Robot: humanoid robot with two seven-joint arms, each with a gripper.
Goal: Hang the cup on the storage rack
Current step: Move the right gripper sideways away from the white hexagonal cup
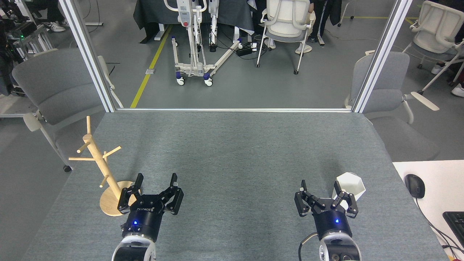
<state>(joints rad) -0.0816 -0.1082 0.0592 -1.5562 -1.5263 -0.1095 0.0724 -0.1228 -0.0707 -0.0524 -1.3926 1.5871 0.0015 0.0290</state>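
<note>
A: Where does the cup (351,185) sit?

B: On the grey table (239,152), just beyond the right gripper (319,186) and a little to its outer side. The gripper's outer finger overlaps the cup's near wall in this view; whether they touch, I cannot tell. The cup stands upright, rim up.

A: And the jaws on that side?

B: Spread wide, nothing between them.

A: The storage rack (97,159)?

B: Across the table, beside the left gripper (156,180) on its outer side. Its round base lies partly behind that gripper's outer finger, and the post leans up and away with pegs branching off. No cup hangs on it.

A: The left jaws?

B: Also spread apart and empty.

A: Anything lying between the two grippers?

B: Only bare grey cloth. Past the right gripper's outer side, off the cloth, a black mouse (414,185) and a keyboard (455,222) corner rest on a white desk (431,174). Beyond the table's far edge stand grey chairs (58,90) and a wheeled frame (194,47).
</note>
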